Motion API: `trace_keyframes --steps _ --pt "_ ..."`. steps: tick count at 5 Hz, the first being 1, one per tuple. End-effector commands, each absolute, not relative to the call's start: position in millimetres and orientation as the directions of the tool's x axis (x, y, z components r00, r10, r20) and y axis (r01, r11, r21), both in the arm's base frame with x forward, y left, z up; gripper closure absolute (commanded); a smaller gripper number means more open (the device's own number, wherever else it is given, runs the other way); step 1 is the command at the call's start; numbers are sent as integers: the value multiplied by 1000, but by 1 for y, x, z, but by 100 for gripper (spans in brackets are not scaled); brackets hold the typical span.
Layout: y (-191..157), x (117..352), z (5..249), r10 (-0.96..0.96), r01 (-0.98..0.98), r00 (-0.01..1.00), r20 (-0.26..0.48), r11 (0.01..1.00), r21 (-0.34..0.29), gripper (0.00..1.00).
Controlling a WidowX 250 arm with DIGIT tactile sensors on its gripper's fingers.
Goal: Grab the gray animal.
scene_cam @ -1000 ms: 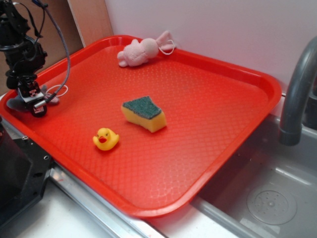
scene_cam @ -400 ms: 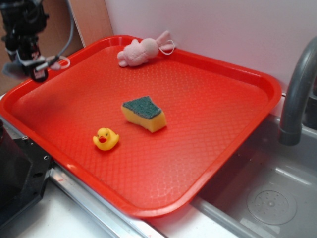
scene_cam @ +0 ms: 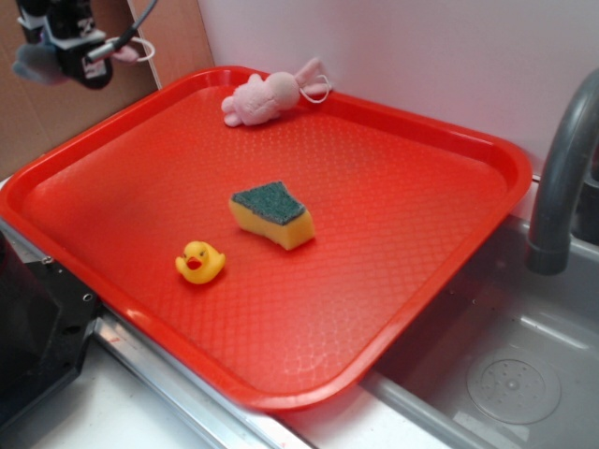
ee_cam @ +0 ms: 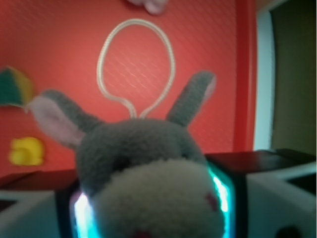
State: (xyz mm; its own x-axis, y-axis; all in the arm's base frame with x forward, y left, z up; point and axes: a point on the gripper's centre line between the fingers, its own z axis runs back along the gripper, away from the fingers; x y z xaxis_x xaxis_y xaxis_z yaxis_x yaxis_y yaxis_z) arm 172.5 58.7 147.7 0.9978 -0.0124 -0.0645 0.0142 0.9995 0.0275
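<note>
The gripper (scene_cam: 80,58) had its jaws clenched on the gray animal (ee_cam: 148,168), held high above the red tray's (scene_cam: 487,150) far left corner, and it looked soft, light and squashy, best pinched across its plump body

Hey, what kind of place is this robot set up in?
Probably a kitchen sink area, likely a test setup: a gray faucet curves over a steel sink basin with a drain, and the red tray beside it holds a dish sponge among toys.
</note>
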Motion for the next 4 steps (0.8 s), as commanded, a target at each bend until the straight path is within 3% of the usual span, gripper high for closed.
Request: trace_keyframes --steps 1,3,4 --pt "29 195 204 109 -116 985 133 992 40 100" --pt "33 196 214 148 -145 977 155 989 -34 100" --pt "36 195 215 157 -153 975 158 987 -40 100"
